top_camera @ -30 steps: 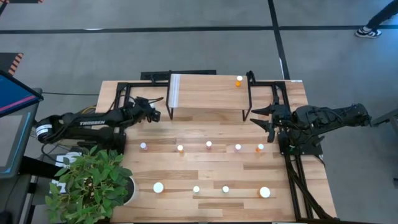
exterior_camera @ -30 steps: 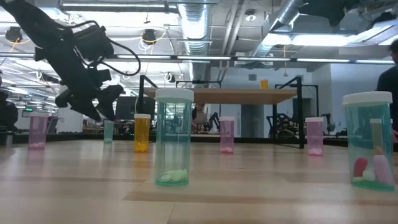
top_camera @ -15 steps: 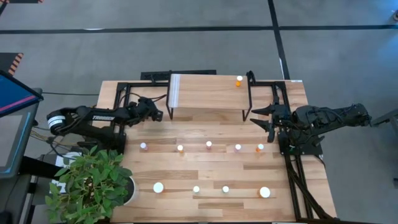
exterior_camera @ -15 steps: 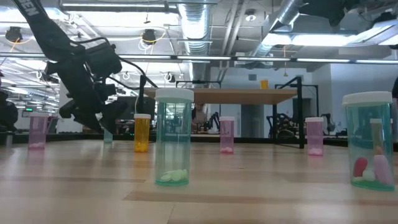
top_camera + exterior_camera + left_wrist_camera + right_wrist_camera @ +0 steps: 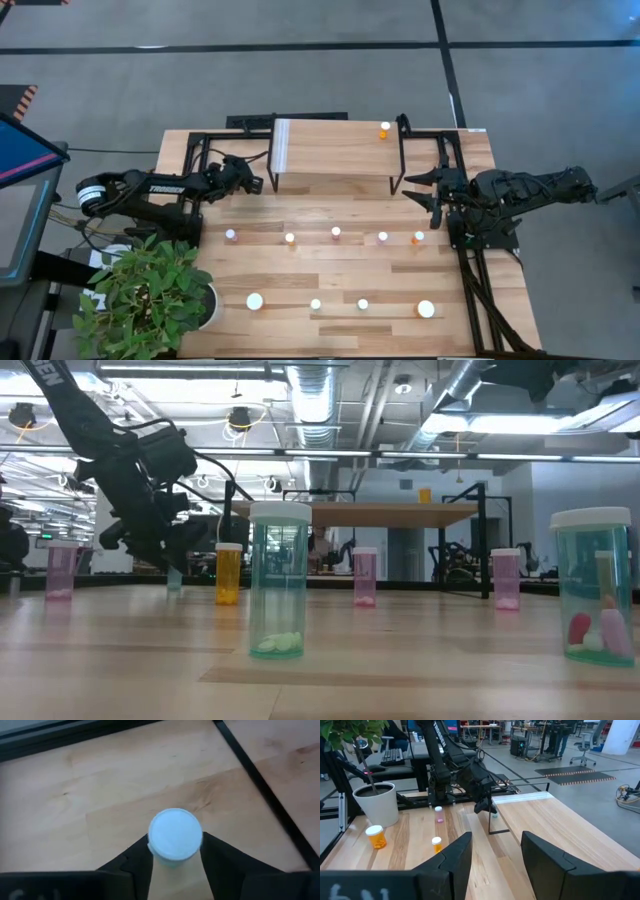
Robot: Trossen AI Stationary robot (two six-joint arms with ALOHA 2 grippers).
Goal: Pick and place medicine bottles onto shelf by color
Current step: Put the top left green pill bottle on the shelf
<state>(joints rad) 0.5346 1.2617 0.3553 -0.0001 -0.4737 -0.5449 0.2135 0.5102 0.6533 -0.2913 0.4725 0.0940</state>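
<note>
My left gripper [image 5: 250, 183] is low over the table near the shelf's left legs, closing. Its fingers stand close on either side of a small green bottle [image 5: 175, 834] with a white cap, which stands on its base on the table [image 5: 175, 576]. I cannot tell whether the fingers touch it. In the high view the gripper hides this bottle. The light-wood shelf [image 5: 330, 150] carries one orange bottle [image 5: 385, 130] near its right end. My right gripper [image 5: 411, 188] waits open by the shelf's right legs. A middle row of small bottles [image 5: 335, 235] and a near row [image 5: 362, 304] stand on the tabletop.
A potted plant [image 5: 150, 295] stands at the table's near left corner. Black frame bars [image 5: 190, 160] run beside the left gripper, and the shelf's black legs [image 5: 392, 180] stand close to both grippers. Two larger bottles [image 5: 255, 301] [image 5: 426, 309] sit in the near row.
My left gripper has come down toward the table and now surrounds the green bottle near the shelf's left legs. It is now closing. The bottle has not moved.
</note>
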